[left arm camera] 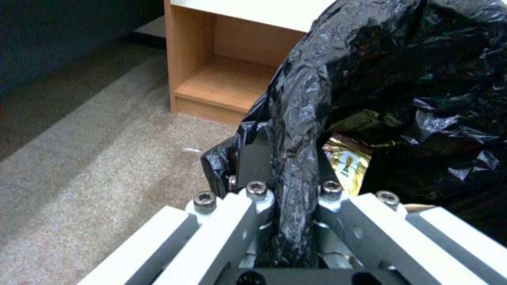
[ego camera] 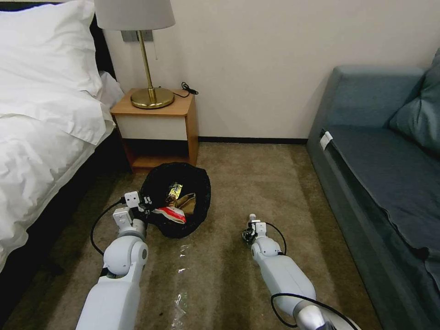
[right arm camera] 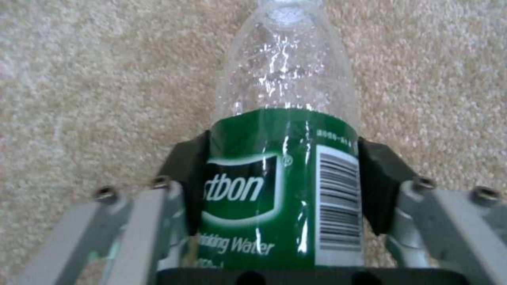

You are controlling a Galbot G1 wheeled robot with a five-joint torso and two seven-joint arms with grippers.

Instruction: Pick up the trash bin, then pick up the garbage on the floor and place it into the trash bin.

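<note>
The trash bin, draped in a crinkly black liner, sits tilted by the nightstand. Inside it lie a gold-brown wrapper, a crumpled brown paper bag and a red-and-white packet. My left gripper is shut on the bin's near-left rim; in the left wrist view its fingers pinch the black liner, with the wrapper just behind. My right gripper is low over the carpet. Its pads are closing on both sides of a clear bottle with a green label.
A wooden nightstand with a brass lamp stands behind the bin. The bed runs along the left, a blue sofa along the right. Shiny clear strips lie on the carpet between my arms.
</note>
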